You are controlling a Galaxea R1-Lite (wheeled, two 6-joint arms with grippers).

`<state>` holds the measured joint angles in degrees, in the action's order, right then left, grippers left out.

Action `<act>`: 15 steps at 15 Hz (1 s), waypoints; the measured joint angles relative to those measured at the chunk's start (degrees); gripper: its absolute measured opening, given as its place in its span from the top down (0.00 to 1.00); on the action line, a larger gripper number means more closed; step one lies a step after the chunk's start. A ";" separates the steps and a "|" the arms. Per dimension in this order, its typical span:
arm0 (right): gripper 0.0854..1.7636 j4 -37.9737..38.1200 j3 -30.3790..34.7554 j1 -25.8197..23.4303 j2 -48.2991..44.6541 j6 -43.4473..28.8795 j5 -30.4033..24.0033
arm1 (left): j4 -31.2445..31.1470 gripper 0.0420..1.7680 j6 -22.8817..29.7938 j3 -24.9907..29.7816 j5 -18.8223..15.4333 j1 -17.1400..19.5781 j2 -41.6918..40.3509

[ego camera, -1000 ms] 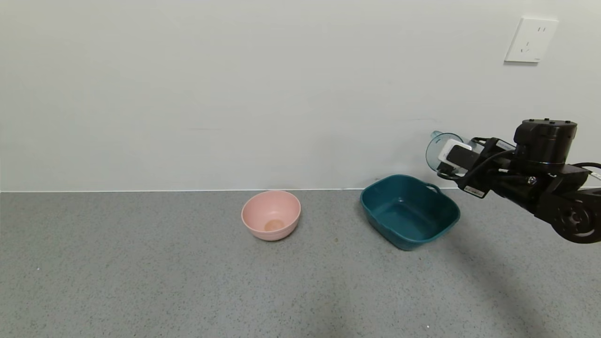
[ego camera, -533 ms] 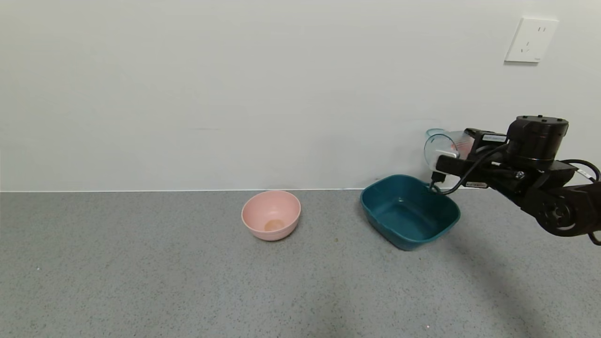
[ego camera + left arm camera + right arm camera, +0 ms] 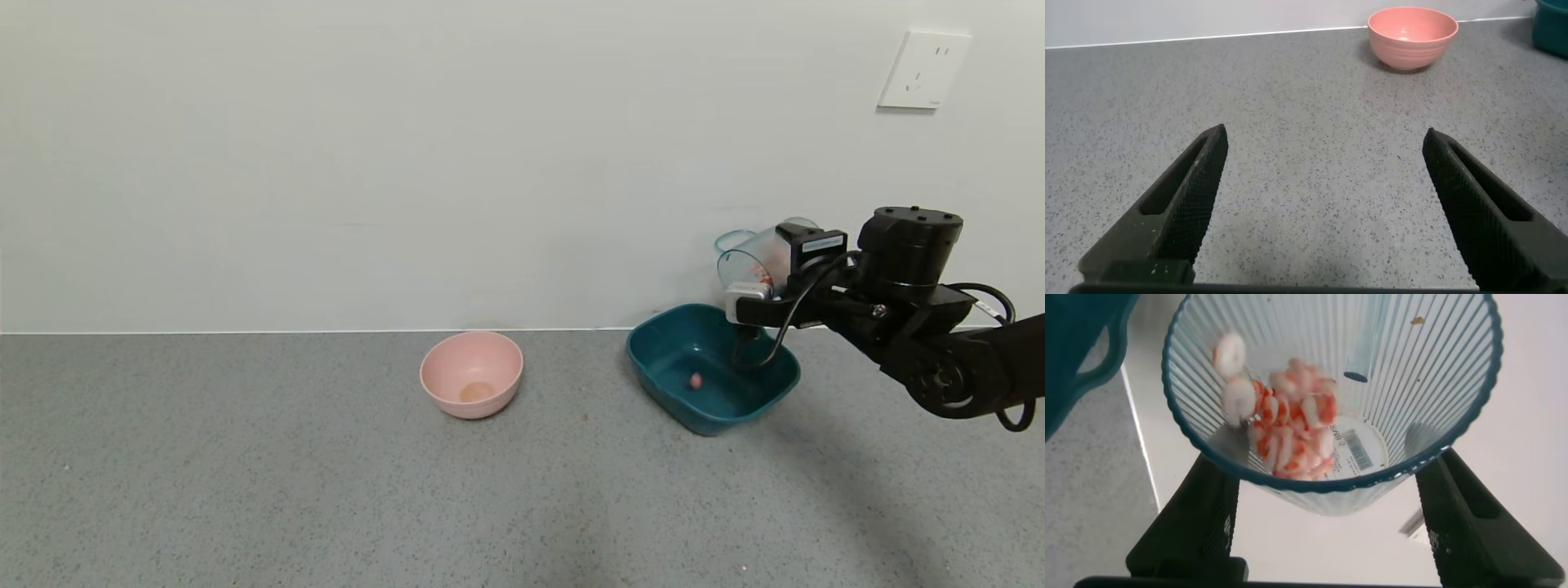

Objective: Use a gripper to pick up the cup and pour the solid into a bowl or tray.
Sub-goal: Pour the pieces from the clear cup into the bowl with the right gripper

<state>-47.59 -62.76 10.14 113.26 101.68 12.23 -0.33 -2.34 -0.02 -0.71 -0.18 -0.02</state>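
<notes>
- While I watch the head view, my right claw (image 3: 771, 273) grips the small transparent blue-tinted ribbed plastic cup (image 3: 755, 260), its fingers (image 3: 1188, 527) pressed against the cup's sides in the right wrist view.
- I see the cup held in the air just above the far right rim of the dark teal rounded-rectangular plastic tub (image 3: 653, 384), tipped over with its mouth facing the tub's left side.
- Inside the cup, the small flat orange-red and white round pieces (image 3: 1290, 429) are heaped toward the lower wall, a few blurred near the lip.
- One pinkish piece (image 3: 695, 380) lies on the tub's floor, near its middle.
- The tub rests on the grey speckled desk (image 3: 326, 490), close to the white wall (image 3: 408, 163); a round pink plastic bowl (image 3: 471, 374) stands left of the tub, well apart from it.
- My left claw (image 3: 1323, 188) hangs well above bare desk, fingers spread wide with nothing between them, the pink bowl beyond it.
- A white wall socket (image 3: 923, 69) sits high above the tub, to its right.
</notes>
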 joint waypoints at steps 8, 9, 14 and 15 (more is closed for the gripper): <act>0.26 -0.01 0.44 1.62 0.51 11.61 0.01 | 0.00 0.03 -0.02 0.02 0.02 0.00 0.00; 0.26 -0.01 0.44 1.68 0.51 13.06 0.00 | 0.00 0.03 0.00 0.02 0.00 0.00 0.00; 0.26 0.13 0.50 1.10 0.57 19.18 0.01 | -0.02 0.03 0.00 0.02 0.00 0.00 0.00; 0.26 0.10 0.52 0.96 0.57 20.35 0.01 | 0.00 0.03 0.00 0.02 0.02 0.00 0.00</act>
<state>-47.49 -62.23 11.11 113.84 122.03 12.24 -0.33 -2.34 0.00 -0.68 -0.18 -0.02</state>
